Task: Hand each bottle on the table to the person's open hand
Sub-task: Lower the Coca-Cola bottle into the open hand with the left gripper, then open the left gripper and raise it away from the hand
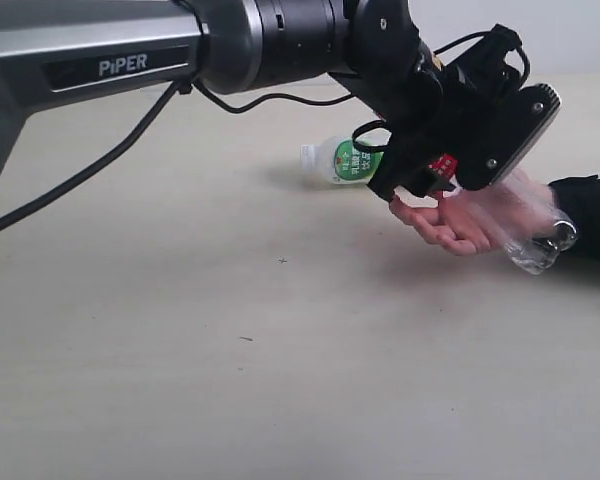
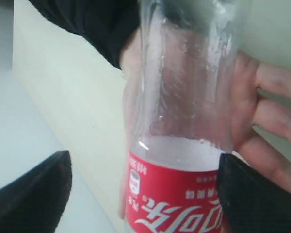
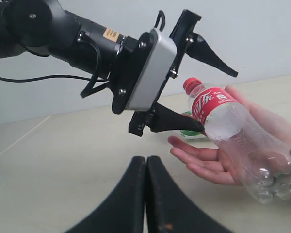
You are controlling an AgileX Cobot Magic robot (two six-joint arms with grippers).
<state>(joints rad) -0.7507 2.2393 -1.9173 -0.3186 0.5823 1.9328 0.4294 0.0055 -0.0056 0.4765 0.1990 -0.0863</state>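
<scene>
Release step, seemingly: left fingers (image 3: pixel 211 57) apart astride clear bottle (image 3: pixel 237 141) lying in person's hand (image 3: pixel 203 162); right fingers (image 3: pixel 133 194) together, empty. Next probably: back off cleanly, then fetch green-labelled bottle (image 1: pixel 342 160) from table (image 1: pixel 180 350).

Silver-blk arm (image 1: pixel 100 50) w/ PiPER mark, blk cables (image 1: pixel 80 175), blk left gripper (image 3: pixel 218 102), grey plate (image 3: pixel 150 68), blk sleeve (image 1: pixel 590 215)

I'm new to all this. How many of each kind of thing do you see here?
Bottles: 2 (clear bottle, white bottle)
Hand: 1
Pairs of robot fingers: 2 (left pair, right pair)
Table: 1
Total: 6
</scene>
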